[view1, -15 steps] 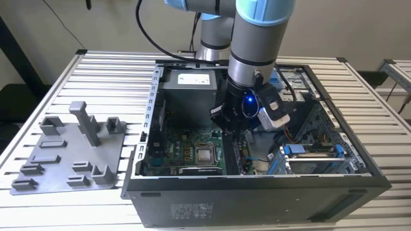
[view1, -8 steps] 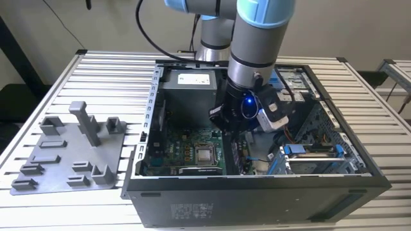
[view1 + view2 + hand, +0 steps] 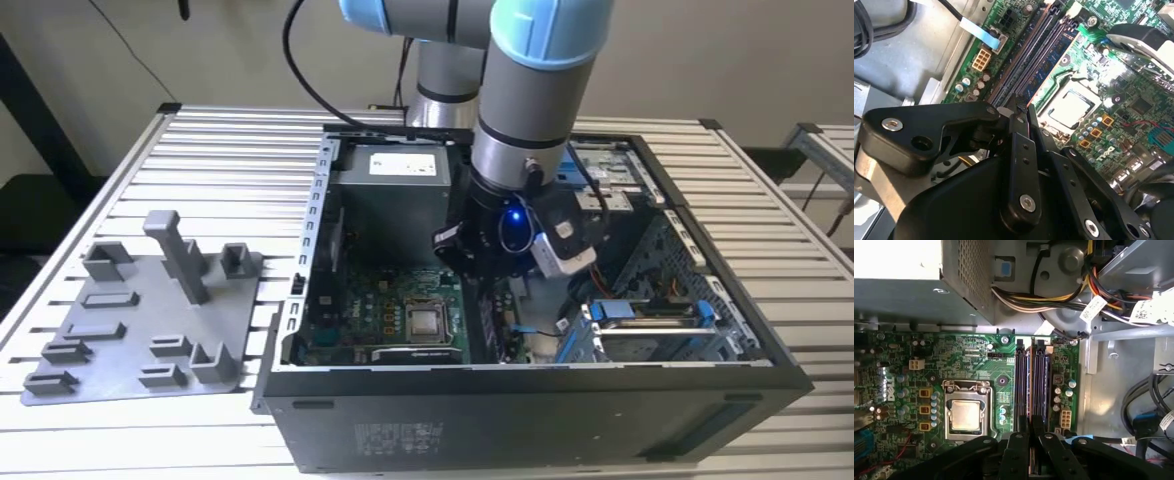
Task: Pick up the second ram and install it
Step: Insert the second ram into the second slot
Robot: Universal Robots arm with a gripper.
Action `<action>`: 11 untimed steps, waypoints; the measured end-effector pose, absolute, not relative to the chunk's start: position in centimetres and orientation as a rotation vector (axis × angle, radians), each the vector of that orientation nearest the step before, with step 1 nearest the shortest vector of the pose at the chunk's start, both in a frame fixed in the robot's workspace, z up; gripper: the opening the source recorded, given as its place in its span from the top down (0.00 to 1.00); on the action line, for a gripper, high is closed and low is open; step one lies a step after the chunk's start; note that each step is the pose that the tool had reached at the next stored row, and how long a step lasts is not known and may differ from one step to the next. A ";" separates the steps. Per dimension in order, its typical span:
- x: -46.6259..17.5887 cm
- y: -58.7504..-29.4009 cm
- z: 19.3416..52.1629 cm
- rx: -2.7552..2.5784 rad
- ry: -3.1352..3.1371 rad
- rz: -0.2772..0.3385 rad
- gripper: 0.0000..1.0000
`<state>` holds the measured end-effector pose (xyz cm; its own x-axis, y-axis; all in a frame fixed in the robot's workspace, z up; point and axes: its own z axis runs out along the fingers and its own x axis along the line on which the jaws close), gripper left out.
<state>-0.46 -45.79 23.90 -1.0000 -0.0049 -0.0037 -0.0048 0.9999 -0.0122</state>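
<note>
The pincer [image 3: 1021, 112] looked like matt black plastic with bright metal screws. The motherboard [image 3: 979, 370] was glossy green, its processor lid [image 3: 965, 416] dull silver metal. The bench [image 3: 214, 150] showed ribbed, pale metal; the fixture plate [image 3: 134, 330] was smooth grey plastic.

Even daylight outside; glare on the power supply [image 3: 894, 260], dim and soft inside the case [image 3: 534, 400].

In the second wrist view, the black gripper [image 3: 1019, 112] hangs over the green motherboard [image 3: 1114, 120], its fingertips close together above the long memory slots [image 3: 1026, 55] beside the processor socket [image 3: 1071, 102].
</note>
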 end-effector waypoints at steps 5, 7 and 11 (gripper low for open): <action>-0.5 -45.8 23.4 -0.007 3.139 -0.019 0.86; -0.5 -45.9 23.3 -0.007 3.139 -0.019 0.86; -0.5 -46.2 23.2 -0.007 3.139 -0.019 0.86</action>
<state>-0.48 -46.17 23.17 -1.0000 -0.0043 -0.0025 -0.0043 0.9999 -0.0122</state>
